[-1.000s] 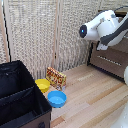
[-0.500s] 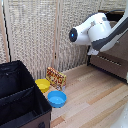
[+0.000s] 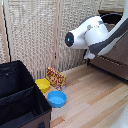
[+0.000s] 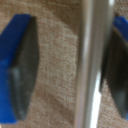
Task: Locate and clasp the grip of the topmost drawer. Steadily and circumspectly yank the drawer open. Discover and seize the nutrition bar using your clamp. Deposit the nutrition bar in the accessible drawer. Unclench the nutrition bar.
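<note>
In the wrist view my clamp [image 4: 70, 65] stands open around the slim silver bar handle [image 4: 92, 65] of the brown drawer front [image 4: 60, 20]. The handle lies close against one blue-tipped finger [image 4: 117, 60], and the other finger [image 4: 22, 65] is well apart from it. In the exterior view the white arm [image 3: 92, 32] reaches to the brown drawer [image 3: 112, 62] at the exterior view's right; the clamp itself is hidden there. The orange-yellow nutrition bar [image 3: 56, 77] leans against the screen on the floor, behind the bowls.
A yellow bowl [image 3: 42, 85] and a blue bowl [image 3: 56, 98] sit on the wooden floor by the bar. A black fabric bin [image 3: 20, 95] fills the exterior view's lower left. A woven screen [image 3: 40, 35] forms the back wall.
The arm has moved steadily toward the exterior view's left and slightly down, away from the dresser. The bar and the bowls have not moved.
</note>
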{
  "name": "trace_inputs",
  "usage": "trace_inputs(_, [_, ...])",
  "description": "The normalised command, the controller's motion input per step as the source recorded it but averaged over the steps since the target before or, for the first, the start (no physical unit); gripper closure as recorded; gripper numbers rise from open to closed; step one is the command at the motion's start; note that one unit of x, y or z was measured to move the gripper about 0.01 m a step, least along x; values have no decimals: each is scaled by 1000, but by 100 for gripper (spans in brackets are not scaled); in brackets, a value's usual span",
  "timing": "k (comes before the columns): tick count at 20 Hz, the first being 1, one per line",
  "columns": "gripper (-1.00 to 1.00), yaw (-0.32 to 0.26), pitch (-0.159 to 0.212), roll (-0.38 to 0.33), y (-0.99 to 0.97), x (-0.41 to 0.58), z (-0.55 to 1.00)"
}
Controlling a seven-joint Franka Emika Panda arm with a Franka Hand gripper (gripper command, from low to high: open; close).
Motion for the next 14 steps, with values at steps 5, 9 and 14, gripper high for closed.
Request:
trace_inputs(5, [-100,5,20,51,370,257,134])
trace_inputs(9, [-100,-33,0,79,561,395,166])
trace_inputs(14, [-100,-91,0,144,626,355,134])
